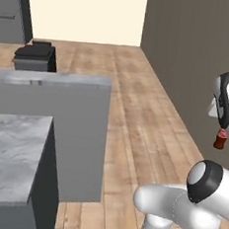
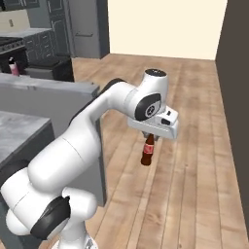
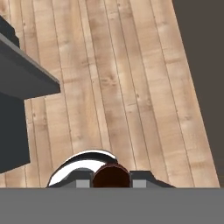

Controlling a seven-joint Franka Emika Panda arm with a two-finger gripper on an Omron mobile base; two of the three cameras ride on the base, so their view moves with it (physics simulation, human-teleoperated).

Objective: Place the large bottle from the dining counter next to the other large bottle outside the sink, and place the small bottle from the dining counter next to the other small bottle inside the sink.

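My gripper (image 2: 150, 136) is shut on the neck of the small bottle (image 2: 147, 153), a dark brown one with a red label. The bottle hangs upright over the wooden floor, well above it. In the left base view the gripper (image 1: 222, 131) and the small bottle (image 1: 220, 140) sit at the right edge. The hand view looks down on the bottle's dark round top (image 3: 111, 176) between the fingertips. The marble-topped dining counter (image 1: 13, 151) lies to the left, apart from the bottle. The sink and the large bottles are out of view.
A taller grey counter wall (image 1: 70, 132) stands behind the marble slab. A dark wall (image 1: 202, 45) runs along the right. Far back left are dark cabinets, a stove (image 2: 9, 44) and a pale pinkish bottle with a dark cap (image 2: 13, 67). Open wooden floor (image 2: 194, 160) stretches ahead.
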